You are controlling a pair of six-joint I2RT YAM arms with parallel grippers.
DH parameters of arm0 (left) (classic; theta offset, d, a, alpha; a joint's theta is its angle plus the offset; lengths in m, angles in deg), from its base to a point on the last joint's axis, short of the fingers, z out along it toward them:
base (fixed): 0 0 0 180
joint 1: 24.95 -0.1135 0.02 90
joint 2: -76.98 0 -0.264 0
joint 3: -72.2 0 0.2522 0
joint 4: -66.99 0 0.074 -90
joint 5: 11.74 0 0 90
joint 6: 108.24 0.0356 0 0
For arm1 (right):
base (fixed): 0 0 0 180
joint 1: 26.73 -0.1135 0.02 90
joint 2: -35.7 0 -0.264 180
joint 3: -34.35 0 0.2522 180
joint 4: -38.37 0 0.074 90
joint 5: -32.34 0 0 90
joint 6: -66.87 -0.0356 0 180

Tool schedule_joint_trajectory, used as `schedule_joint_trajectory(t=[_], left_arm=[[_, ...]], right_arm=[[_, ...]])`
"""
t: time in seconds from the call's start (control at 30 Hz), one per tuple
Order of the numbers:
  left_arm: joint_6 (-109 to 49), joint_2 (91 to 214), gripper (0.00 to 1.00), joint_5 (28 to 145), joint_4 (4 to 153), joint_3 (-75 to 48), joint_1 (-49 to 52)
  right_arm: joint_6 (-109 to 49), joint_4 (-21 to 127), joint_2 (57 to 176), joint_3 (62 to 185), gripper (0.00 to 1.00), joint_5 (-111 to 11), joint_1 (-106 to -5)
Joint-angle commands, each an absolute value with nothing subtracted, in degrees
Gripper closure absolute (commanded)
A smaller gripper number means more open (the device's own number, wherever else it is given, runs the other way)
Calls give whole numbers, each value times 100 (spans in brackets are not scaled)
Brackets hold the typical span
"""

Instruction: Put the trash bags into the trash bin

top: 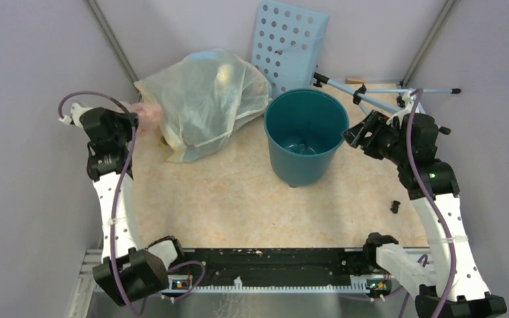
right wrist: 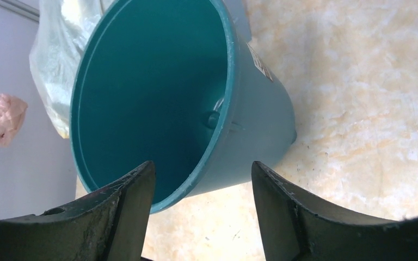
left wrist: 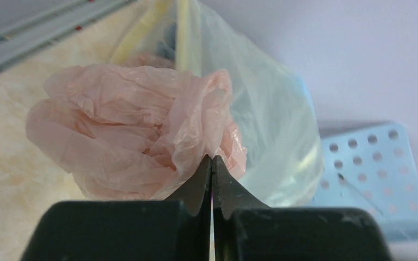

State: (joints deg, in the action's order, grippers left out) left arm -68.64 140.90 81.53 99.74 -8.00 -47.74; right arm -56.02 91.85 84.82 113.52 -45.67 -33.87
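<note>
The left pincer (left wrist: pixel 212 161) is clenched on the crumpled pink trash bag (left wrist: pixel 125 130). The teal trash bin (top: pixel 303 165) stands well to its right, beyond the yellowish sack (top: pixel 205 99), nearer the released right pincer (right wrist: pixel 202 167).

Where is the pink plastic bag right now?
In the overhead view the pink bag is at the far left of the table, pinched in the left gripper, just left of the big yellowish sack.

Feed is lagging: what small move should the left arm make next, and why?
Probably swing the pink bag toward the trash bin: the left tool is shut on it, but it is beside the yellowish sack, left of the bin.
</note>
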Motion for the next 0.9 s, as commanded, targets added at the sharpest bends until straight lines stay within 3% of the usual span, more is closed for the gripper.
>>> schedule_joint_trajectory(t=[0.0, 0.2, 0.3, 0.4, 0.67, 0.77, 0.87], left_arm=[[-6815, 13401, 100, 8667, 9310, -91, -4320], [-6759, 12411, 100, 9417, 8635, 697, -3709], [-6814, 11886, 100, 9885, 8572, 902, -3680], [-6775, 11684, 100, 10415, 8597, 956, -3473], [-6783, 12390, 100, 11338, 8718, 1166, -2714], [-6587, 12705, 100, 11243, 8873, 1024, -2112], [-6412, 12891, 100, 11037, 9003, 905, -1568]], right_arm=[[-5958, 9374, 8719, 11671, 34, -4918, -3562], [-6524, 9338, 9168, 11656, 34, -5353, -3658], [-6760, 9246, 9446, 11585, 45, -5324, -3658], [-6927, 9023, 9593, 11506, 47, -5306, -3706], [-6998, 8490, 9939, 11545, 53, -5573, -3967], [-7014, 8330, 10162, 11615, 53, -5715, -4134], [-7010, 8087, 10387, 11700, 61, -5976, -4328]])
